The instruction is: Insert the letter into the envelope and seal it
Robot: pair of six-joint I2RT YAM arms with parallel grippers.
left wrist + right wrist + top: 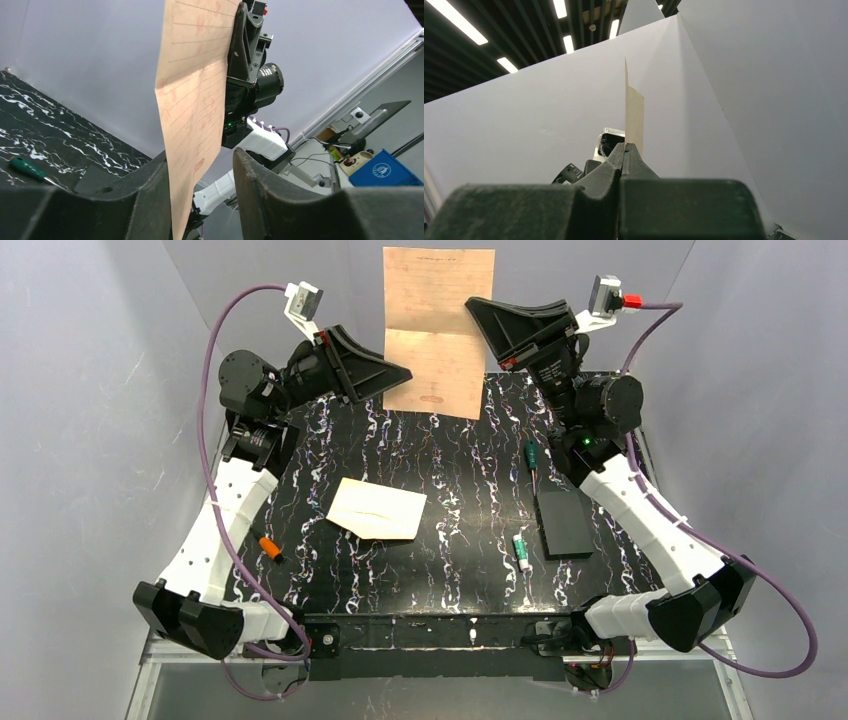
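I am counting one letter (pixel 436 300), one envelope (pixel 378 508), two arms, and four loose bits on the black marbled table (pixel 460 575): a green-handled screwdriver (pixel 531 455) out toward 2 o'clock, a flat black pad (pixel 563 523) at about 4 o'clock, a small white-and-green tube (pixel 521 551) at 5 o'clock, and a small orange piece (pixel 270 548) at 8 o'clock. The envelope is lying flat on the table just toward 9 o'clock of its middle, well apart from the letter. Only a faint line is showing across it, so I cannot make out the flap. The letter is hanging upright in the air over the table's 12 o'clock edge, creased across its middle. Its faint ruled lines and reddish marks are too small to read. The right gripper (pixel 474 306) is covering part of its upper right edge, and from the right wrist only a thin sliver is showing edge-on. The left wrist view is cutting off its top and bottom. Both arms are bending out wide from the near edge and rising toward 12 o'clock, wrists turning in to face each other. The right gripper is pinching the letter tight between closed fingers. The left gripper (pixel 404 371) is straddling the letter's lower left edge with its jaws parted, a gap showing on one side.
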